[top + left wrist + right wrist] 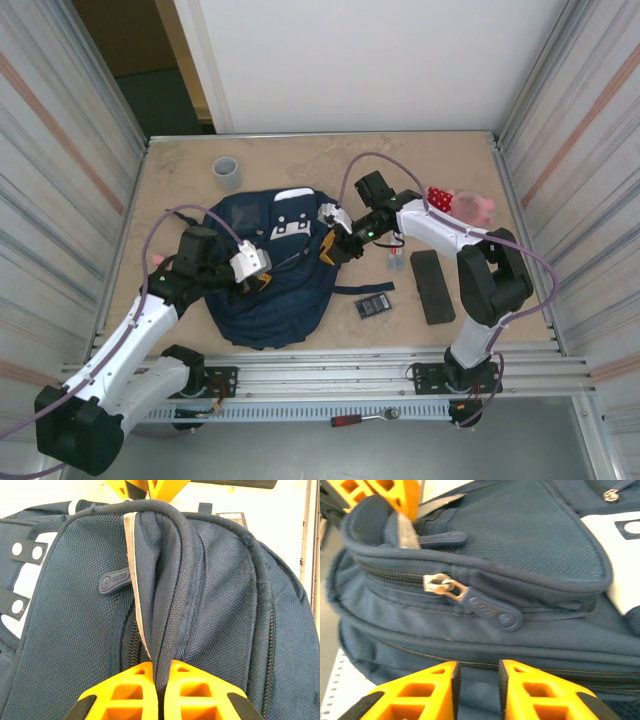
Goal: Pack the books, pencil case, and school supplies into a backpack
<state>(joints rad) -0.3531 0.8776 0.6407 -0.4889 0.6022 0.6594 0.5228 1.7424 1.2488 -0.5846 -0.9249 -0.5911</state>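
Left gripper [159, 672]: orange fingers together, clamped on a raised fold of the backpack [225, 605]. The piped edge of navy mesh runs straight out from between the tips. A dark rubber zipper pull [114, 582] lies just left of that ridge.

From above, the left gripper [260, 280] sits on the backpack's left side, over the navy fabric.

Right gripper [477, 677]: fingers apart by a narrow gap, tips close against the side of the backpack [540, 545]. A zip line of the bag passes unbroken behind the gap. A metal slider with a navy pull tab [487, 611] lies just beyond the tips, slightly left. Overhead, the right gripper [330, 246] is at the bag's right edge, opposite the left one.

Backpack [285, 300]: lies flat at table centre, between the two grippers, white patches toward the far end.

School supplies are on bare table, right of the bag:
- Slim grey piece [396, 262] near the right arm's wrist.
- Dark grey grid-faced piece [375, 304] nearer the front edge, just beside the bag.

Black oblong [432, 287] lies further right. Plush toy [455, 203] is at far right. Grey cup [226, 172] stands beyond the bag's far left corner, apart from it.
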